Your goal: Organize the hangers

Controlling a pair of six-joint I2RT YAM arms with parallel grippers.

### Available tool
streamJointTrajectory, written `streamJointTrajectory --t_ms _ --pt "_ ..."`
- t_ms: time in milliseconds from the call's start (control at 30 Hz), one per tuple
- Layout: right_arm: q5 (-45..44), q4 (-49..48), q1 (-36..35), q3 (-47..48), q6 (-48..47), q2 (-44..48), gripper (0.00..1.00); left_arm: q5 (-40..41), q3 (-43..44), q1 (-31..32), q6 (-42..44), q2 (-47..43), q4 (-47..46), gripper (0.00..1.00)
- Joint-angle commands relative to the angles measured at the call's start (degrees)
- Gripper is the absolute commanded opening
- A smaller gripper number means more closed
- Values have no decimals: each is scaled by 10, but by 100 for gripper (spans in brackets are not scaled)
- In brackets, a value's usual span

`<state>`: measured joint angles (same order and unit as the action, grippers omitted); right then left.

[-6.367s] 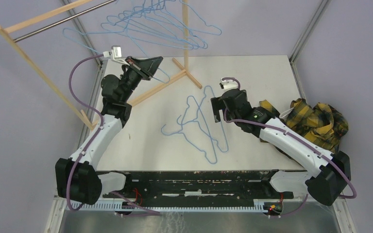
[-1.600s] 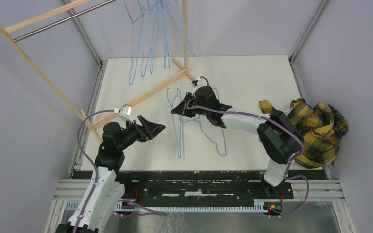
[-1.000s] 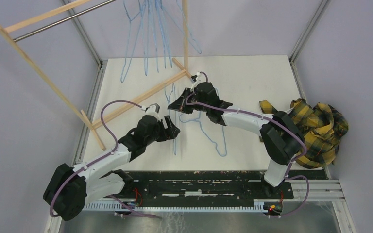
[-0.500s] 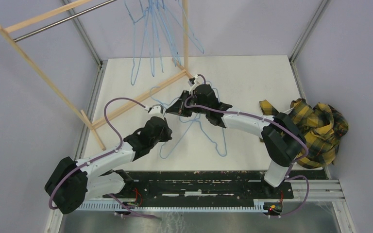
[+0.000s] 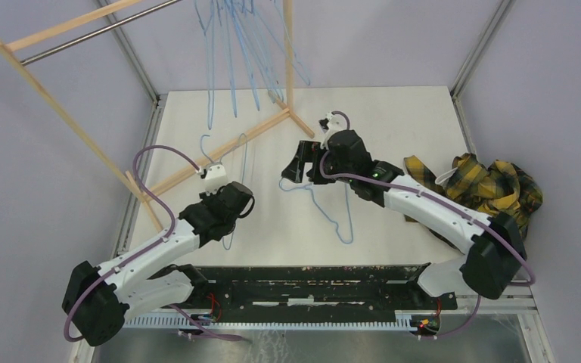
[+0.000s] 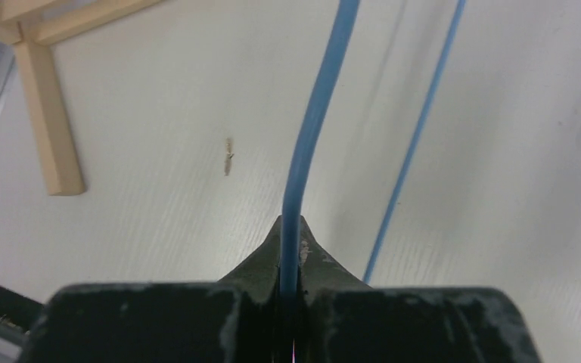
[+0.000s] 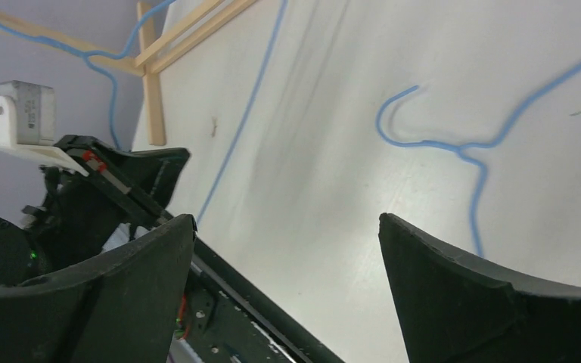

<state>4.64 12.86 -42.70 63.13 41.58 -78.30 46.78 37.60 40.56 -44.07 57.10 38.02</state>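
Note:
My left gripper (image 5: 240,201) is shut on the thin wire of a light-blue hanger (image 5: 243,155); its hook (image 5: 203,144) curls beside the rack base. In the left wrist view that wire (image 6: 314,128) runs straight out of the closed left gripper (image 6: 291,227), above the table. My right gripper (image 5: 301,162) stands open and holds nothing, jaws wide apart (image 7: 286,223). Another hanger (image 5: 325,206) lies flat on the table just below it, its hook (image 7: 424,140) in the right wrist view. Several more hangers (image 5: 234,45) dangle from the rack at the back.
The wooden rack with a metal rod (image 5: 98,32) stands at the left, its base beam (image 5: 197,165) and foot (image 6: 45,113) on the table close to my left gripper. A yellow plaid cloth (image 5: 495,189) is heaped at the right edge.
My left gripper closed on a hanger and drew it left, toward the rack base. My right gripper opened, released it and pulled back to the right.

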Motion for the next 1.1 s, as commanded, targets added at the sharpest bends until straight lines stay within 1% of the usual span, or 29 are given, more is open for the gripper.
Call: streamJointTrajectory --t_ms 0,167,333,400,533,667,833,967,1067 --pt "-63 70 17 -18 -74 44 100 96 66 -2 -47 4 85 3" --pt "-63 84 29 -37 -82 65 100 167 142 -3 -25 21 120 3" --pt "-53 86 37 -46 -83 69 100 221 227 -17 34 38 128 3" --pt "-51 89 40 -46 -86 69 100 232 246 -17 69 37 108 3" --pt "-52 95 48 -44 -97 69 100 234 271 -18 155 32 8 3" --pt "-48 99 59 -38 -103 63 100 229 317 -33 239 57 -66 3" --pt "-44 103 71 -30 -109 56 100 189 369 -85 328 90 -143 3" --pt "-39 101 81 -30 -111 52 100 142 420 -140 367 121 -169 3" --pt "-34 97 87 -32 -109 48 100 124 451 -158 383 143 -178 3"
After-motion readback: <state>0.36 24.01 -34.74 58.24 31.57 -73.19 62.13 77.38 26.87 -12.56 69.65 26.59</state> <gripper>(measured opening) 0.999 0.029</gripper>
